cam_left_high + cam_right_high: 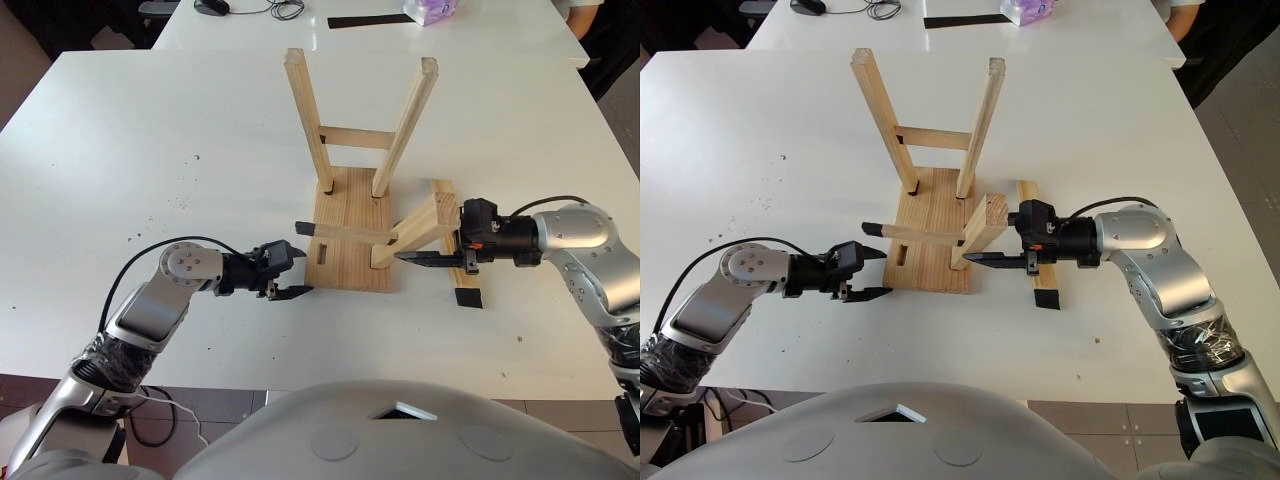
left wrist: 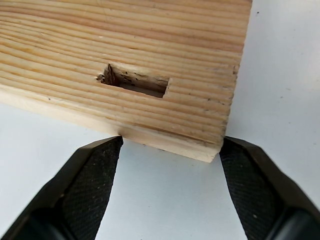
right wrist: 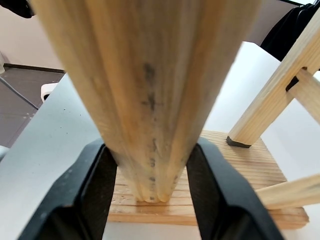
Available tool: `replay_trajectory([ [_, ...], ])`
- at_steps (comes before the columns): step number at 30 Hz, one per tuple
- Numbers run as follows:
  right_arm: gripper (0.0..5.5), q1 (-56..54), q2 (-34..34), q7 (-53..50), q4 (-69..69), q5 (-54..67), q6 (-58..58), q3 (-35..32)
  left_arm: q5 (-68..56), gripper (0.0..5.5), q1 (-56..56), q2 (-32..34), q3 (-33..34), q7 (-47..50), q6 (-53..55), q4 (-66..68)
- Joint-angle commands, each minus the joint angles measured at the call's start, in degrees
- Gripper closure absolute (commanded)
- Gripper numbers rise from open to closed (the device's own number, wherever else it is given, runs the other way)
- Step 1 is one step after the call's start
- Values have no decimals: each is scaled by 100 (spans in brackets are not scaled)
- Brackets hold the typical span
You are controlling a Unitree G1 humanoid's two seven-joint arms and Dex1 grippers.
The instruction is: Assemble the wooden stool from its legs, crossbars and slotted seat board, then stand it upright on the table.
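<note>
"Straddling the near left corner of the seat board (image 1: 345, 265), the left gripper (image 1: 303, 270) is hanging wide open, gripping nothing. A slot (image 2: 135, 80) is lying empty there."

"And the right gripper (image 3: 150, 160)?"

"It's clamping a third leg (image 1: 415, 222), tilting over the near right corner, seated in its slot. A fourth piece (image 1: 1044, 285) is lying just beside the board."

"Farther back?"

"Two legs (image 1: 308, 120) are standing in their slots, joined by a crossbar (image 1: 355, 137). I'm judging it about half built."
</note>
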Motion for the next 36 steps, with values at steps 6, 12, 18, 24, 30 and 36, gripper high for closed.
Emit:
replay_trajectory([
  [6, 350, -77, -211, 49, 39, 446, 1632, 194, 63, 204, -92, -222, 17, 137, -6, 6],
  [12, 313, -35, -294, 48, 20, 56, 1344, 260, 108, 204, -98, -314, 48, 175, -8, 37],
  [18, 230, -59, -270, -108, -71, -77, 1308, 86, 157, 204, -54, -346, 102, 200, -61, 117],
  [24, 199, -97, -573, -203, -74, -350, 1177, -404, 146, 204, 88, -377, 145, 350, -63, 64],
  [30, 199, 215, -972, -55, -314, -299, 1071, -1059, 146, 204, 251, -450, 166, 559, -31, -58],
  [36, 199, 522, -849, -121, -550, 173, 1398, -1570, 160, 204, 457, -577, 173, 781, 0, -177],
])
